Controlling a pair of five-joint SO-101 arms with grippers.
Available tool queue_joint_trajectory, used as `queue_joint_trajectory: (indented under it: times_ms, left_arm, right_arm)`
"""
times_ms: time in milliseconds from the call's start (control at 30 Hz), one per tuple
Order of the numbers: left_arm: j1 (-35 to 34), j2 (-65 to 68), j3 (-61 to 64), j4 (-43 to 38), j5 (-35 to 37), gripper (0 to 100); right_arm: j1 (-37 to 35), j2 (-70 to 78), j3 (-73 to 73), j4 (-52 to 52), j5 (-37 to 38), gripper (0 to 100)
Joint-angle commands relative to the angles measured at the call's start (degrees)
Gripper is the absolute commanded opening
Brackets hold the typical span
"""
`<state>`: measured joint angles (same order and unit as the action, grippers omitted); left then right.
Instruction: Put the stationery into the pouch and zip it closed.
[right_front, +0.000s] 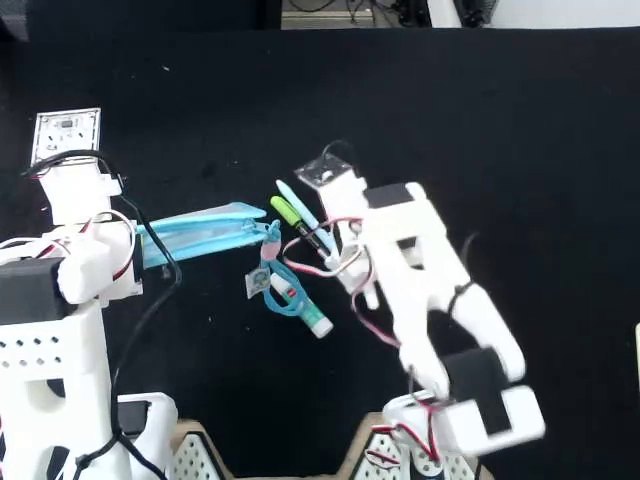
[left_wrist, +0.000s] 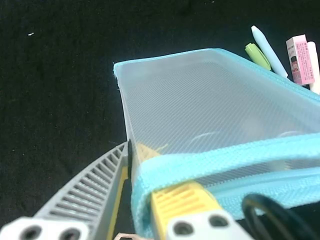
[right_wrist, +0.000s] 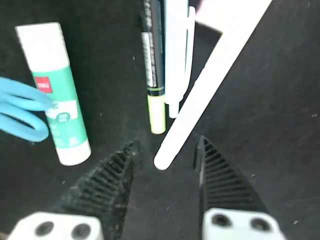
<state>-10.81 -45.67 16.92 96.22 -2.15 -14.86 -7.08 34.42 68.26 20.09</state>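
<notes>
A light blue mesh pouch lies at the left, and my left gripper is shut on its near zipper edge. A green highlighter and a pale blue pen lie just beyond the pouch's far end. A looped blue cord and a white-and-green glue stick lie nearer the front. My right gripper hangs open over the pens, with the tip of a white stick between its fingers, not gripped.
A pink eraser sits by the pens in the left wrist view. A small tag lies beside the blue cord. The black mat spreads wide to the back and right. Red and white cables trail under the right arm.
</notes>
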Motion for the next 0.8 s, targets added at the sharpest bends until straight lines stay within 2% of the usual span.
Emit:
queue_joint_trajectory:
  times_ms: [0, 133, 300, 533, 767]
  left_arm:
    - [-3.38, 0.44, -0.31, 0.00, 0.00, 3]
    - [-8.22, 0.44, -1.01, -0.44, 0.00, 3]
    - [-8.84, 0.44, -1.19, -0.35, 0.09, 3]
    - [-9.01, 0.44, -1.19, -0.44, 0.09, 3]
    - [-8.57, 0.44, -1.19, -0.35, 0.09, 3]
  right_arm:
    - [-1.85, -9.36, 7.08, -5.36, -1.49, 17.1]
    - [-9.05, -18.59, 15.60, -6.59, -2.02, 18.4]
    - [-16.09, -24.48, 19.47, -6.68, -2.11, 23.5]
    - [-19.69, -18.95, 23.43, -15.74, -4.48, 23.0]
    - [-19.69, -12.53, 22.99, -16.35, -4.75, 22.8]
